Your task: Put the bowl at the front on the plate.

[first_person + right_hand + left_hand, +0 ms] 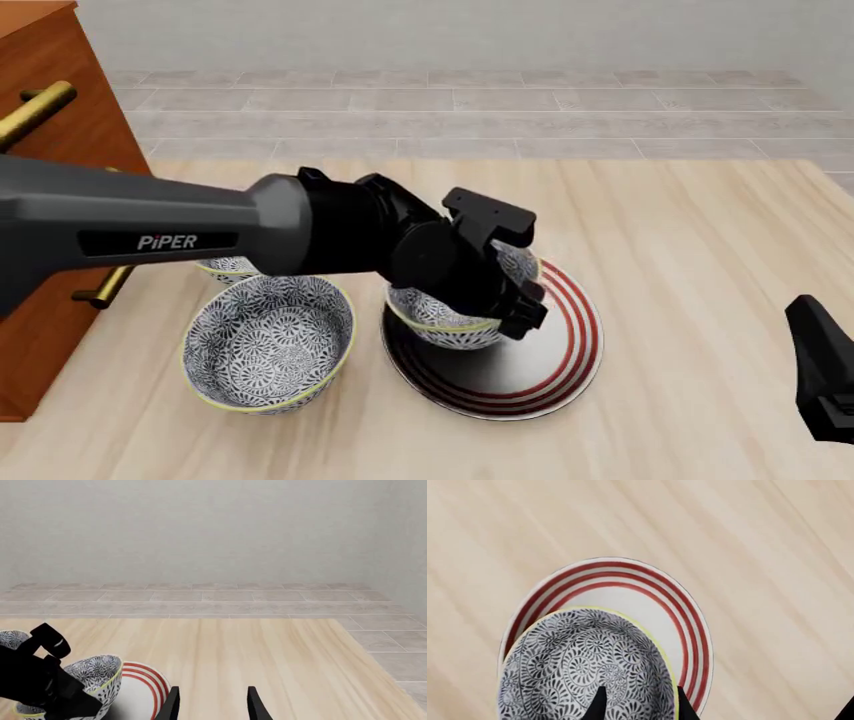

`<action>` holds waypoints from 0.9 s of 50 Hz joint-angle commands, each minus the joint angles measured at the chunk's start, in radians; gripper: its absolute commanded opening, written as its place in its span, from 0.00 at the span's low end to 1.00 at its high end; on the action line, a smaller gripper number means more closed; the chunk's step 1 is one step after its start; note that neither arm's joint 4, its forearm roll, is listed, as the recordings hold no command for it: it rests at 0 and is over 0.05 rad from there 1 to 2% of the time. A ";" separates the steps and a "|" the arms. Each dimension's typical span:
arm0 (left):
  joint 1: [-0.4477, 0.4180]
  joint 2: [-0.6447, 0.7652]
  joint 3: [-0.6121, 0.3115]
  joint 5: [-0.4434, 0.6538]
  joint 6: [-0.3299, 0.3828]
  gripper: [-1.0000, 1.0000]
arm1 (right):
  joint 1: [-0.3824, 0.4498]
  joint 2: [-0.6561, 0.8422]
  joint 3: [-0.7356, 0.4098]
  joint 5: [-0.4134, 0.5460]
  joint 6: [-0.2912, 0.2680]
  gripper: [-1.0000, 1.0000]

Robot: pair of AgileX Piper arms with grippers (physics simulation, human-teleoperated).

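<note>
While a pale wooden table (694,230) fills the scene before a grey tiled floor (454,100) and plain wall, the left gripper (637,705) stands open with the rim of the bowl (447,318) between its two dark fingers, the bowl tilted over the plate (567,345) — whether it touches cannot be told. Three patterned bowls show in all: a second (267,345) just left of the plate, a third (224,267) mostly hidden behind the arm. One red-ringed plate. A wooden cabinet (54,110) stands at left. The right gripper (210,700) hangs spread and empty — well apart.
</note>
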 commanded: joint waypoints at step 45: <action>0.035 -0.510 0.127 0.224 0.044 1.00 | 0.000 -0.002 0.001 0.000 0.000 1.00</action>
